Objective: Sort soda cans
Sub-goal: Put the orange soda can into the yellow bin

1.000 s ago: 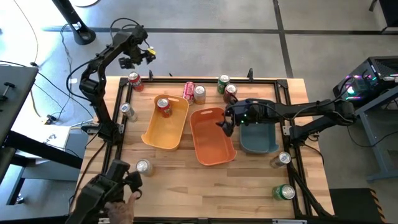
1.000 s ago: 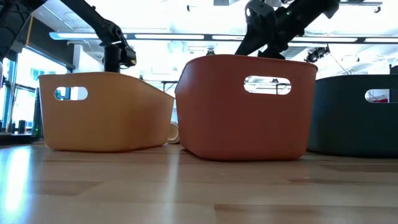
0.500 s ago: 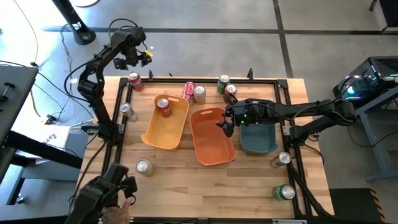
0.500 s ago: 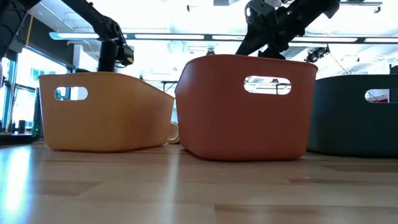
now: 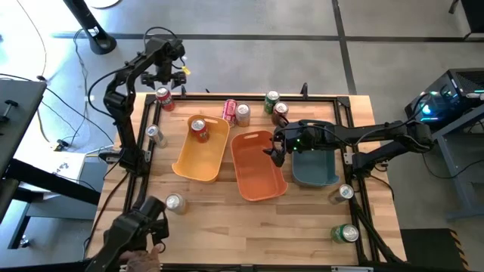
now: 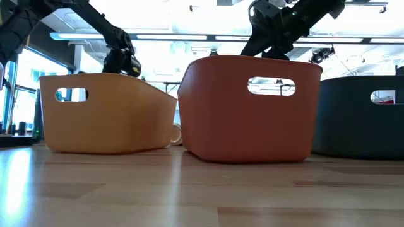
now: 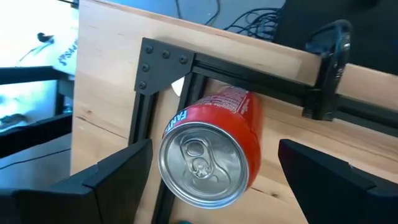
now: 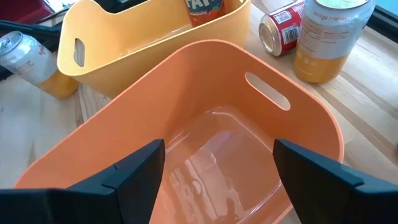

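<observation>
— Looking at my left pincer: its fingers stand wide, one on each side of the red can at the far left corner of the tabletop.

— And my right pincer hangs wide over the orange bin, holding nothing.

The high view looks straight down from well above, taking in the whole counter and both arms. The low view sits at counter height, close to the bins, facing level across them into the room. The left wrist view looks past its own fingers, close above a red can between them at the counter's corner. The right wrist view looks past its fingers down into the orange bin, close below. The orange bin appears in the high, low and right wrist views.
</observation>
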